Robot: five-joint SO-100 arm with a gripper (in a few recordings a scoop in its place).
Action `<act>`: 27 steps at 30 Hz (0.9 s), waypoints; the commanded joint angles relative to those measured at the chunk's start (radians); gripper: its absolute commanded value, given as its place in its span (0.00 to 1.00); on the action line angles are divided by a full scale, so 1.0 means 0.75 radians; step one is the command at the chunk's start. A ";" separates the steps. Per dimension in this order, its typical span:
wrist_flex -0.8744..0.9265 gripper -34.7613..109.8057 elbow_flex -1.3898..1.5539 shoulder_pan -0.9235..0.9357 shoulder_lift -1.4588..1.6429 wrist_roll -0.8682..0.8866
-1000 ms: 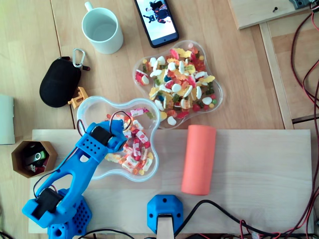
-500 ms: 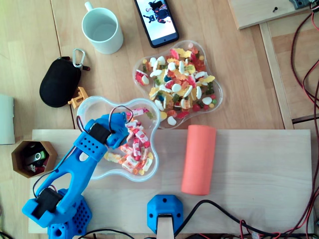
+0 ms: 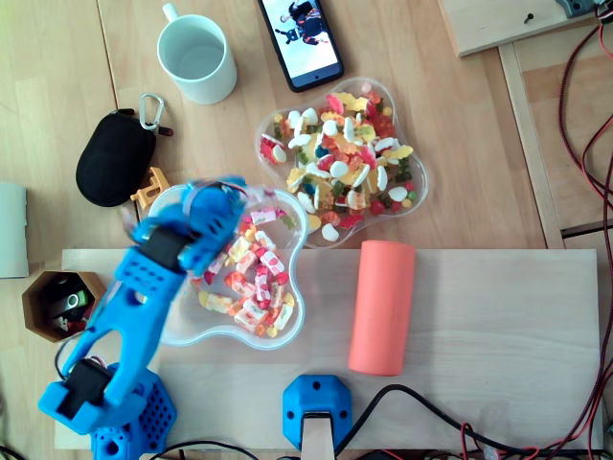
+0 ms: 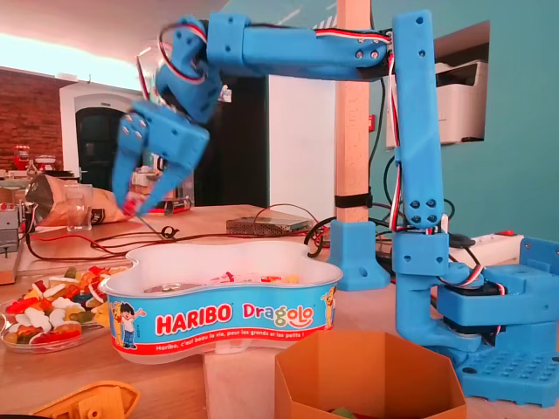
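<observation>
Overhead view first: your pincer (image 3: 213, 196) hangs over the far-left lobe of the clear Haribo tub (image 3: 192, 331). It's blurred here, so from above you can't read the grip. The wrapped sweets (image 3: 254, 283) lie heaped just below and to the right of the pincer in this picture, inside the tub. That probably explains the arm's slant across the near-left corner: it gets to the heap without crossing the rim low. Further right of the pincer, just past the tub, sits the clear tray (image 3: 414, 206) piled with loose gummies (image 3: 345, 158). The orange cylinder (image 3: 383, 307) lies well to the right on the wooden board, out of the arm's sweep. Just left of the pincer is a small orange toy piece (image 3: 148, 187), then the black pouch (image 3: 113, 158). The white mug (image 3: 196, 59) and phone (image 3: 300, 38) are well beyond on the surface.

Now the fixed view, and here you get the answer. The pincer (image 4: 133, 205) points down with its fingers drawn together at the tips on a small pinkish-red sweet (image 4: 130, 207). A tip pinch suits something that small. It's held well clear above the tub (image 4: 218, 314), high enough, I'd judge, to pass the wall. The gummy tray (image 4: 22, 342) lies below and left of the pincer, and the hexagonal wooden pot (image 4: 367, 375) is low to its right.
</observation>
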 commanded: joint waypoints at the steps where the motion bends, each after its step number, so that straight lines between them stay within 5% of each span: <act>1: -0.014 0.22 -0.178 -0.100 0.057 0.172; 12: -0.074 0.22 -0.333 -0.430 -0.098 0.567; 27: -0.771 0.22 -0.591 -0.470 -0.470 0.585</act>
